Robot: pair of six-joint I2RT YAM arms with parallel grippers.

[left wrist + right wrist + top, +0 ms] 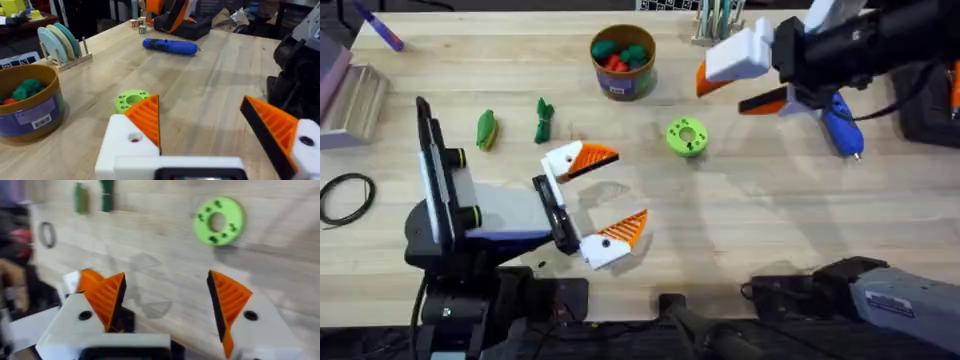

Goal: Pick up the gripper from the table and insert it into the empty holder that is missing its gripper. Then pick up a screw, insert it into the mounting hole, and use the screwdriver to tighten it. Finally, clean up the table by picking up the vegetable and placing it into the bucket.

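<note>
Left claw resting, right claw moving (both agape), empty-handed.

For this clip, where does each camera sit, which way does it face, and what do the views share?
Overhead: above the arms' bases, looking down and forward; left gripper and right gripper both open over the table.
Left wrist: low, facing the bucket, screwdriver and green disc; own orange fingers in view.
Right wrist: looking down at the table; own fingers in view.
Shared: the disc appears in all three.

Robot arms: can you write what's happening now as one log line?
left gripper: open, low over table | right gripper: open, raised | screwdriver: on table | bucket: holds veggies
</note>
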